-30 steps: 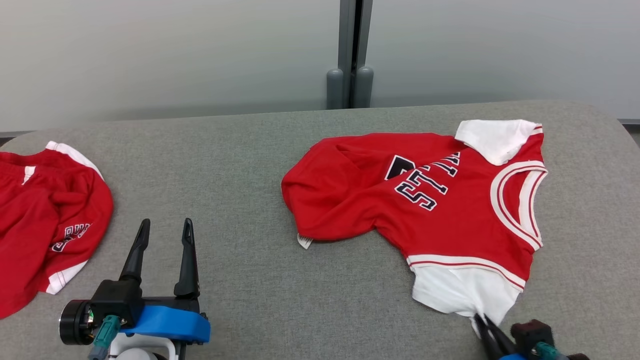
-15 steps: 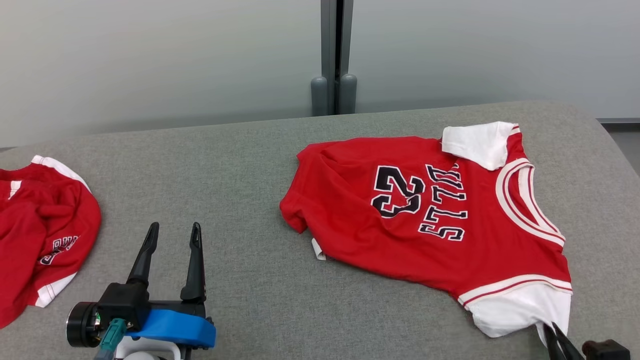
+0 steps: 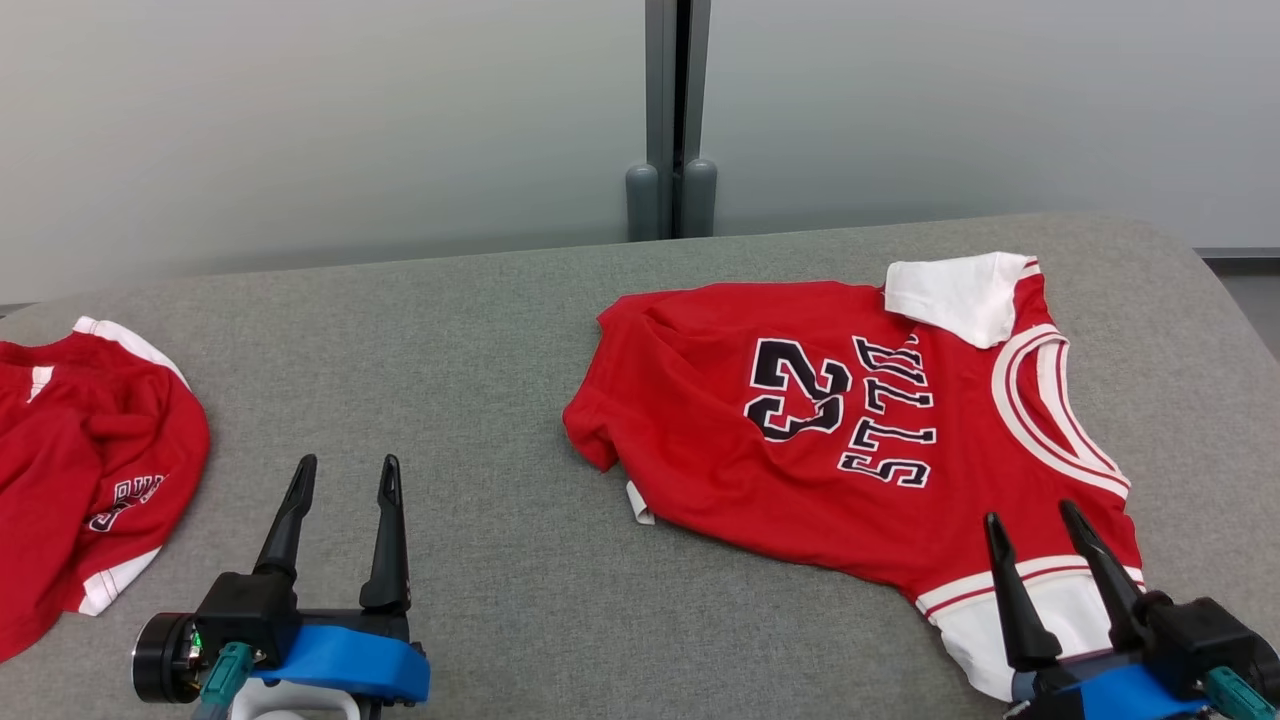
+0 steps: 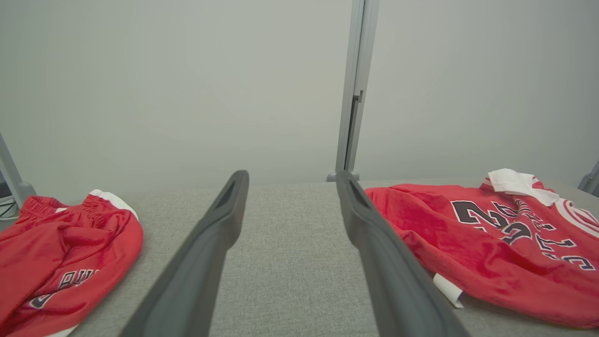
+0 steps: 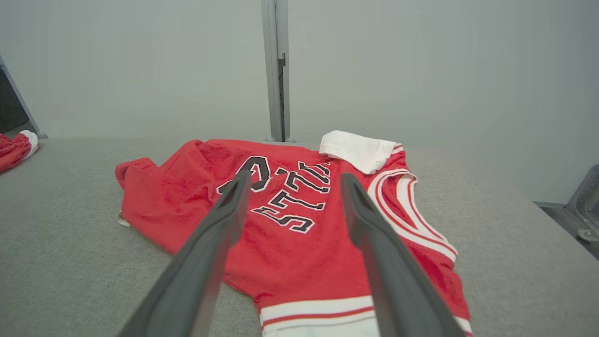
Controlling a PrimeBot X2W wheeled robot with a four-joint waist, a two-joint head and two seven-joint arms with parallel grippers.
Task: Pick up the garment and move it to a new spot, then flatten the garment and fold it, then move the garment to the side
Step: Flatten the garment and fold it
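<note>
Biggest worry is the table (image 3: 480,330) itself. The jersey (image 3: 790,440) lies on the right half of the head view, close to the rounded table edge at the right of the frame. My guess is that any smoothing stroke that drags it rightward could slide part of it over that edge.

The jersey isn't flat yet either. The hem side at the middle of the frame is bunched and wrinkled, and the far sleeve (image 3: 955,295) at the upper right is flipped over onto the chest. Fold it like that and the lump probably gets trapped inside.

The second red garment (image 3: 90,470) sits at the far left, well apart, so it's no obstacle unless the jersey gets parked over there. The grey post (image 3: 672,110) at the top centre is behind the table, out of the way.

The right gripper (image 3: 1030,515) at the lower right is spread wide and holds nothing, poised over the near sleeve (image 3: 975,635). Can't tell if it touches the cloth. If it does, a finger could snag it.

The left gripper (image 3: 347,465) at the lower left is also wide and empty, over bare table.

The little white tag (image 3: 638,503) pokes out at the hem.
</note>
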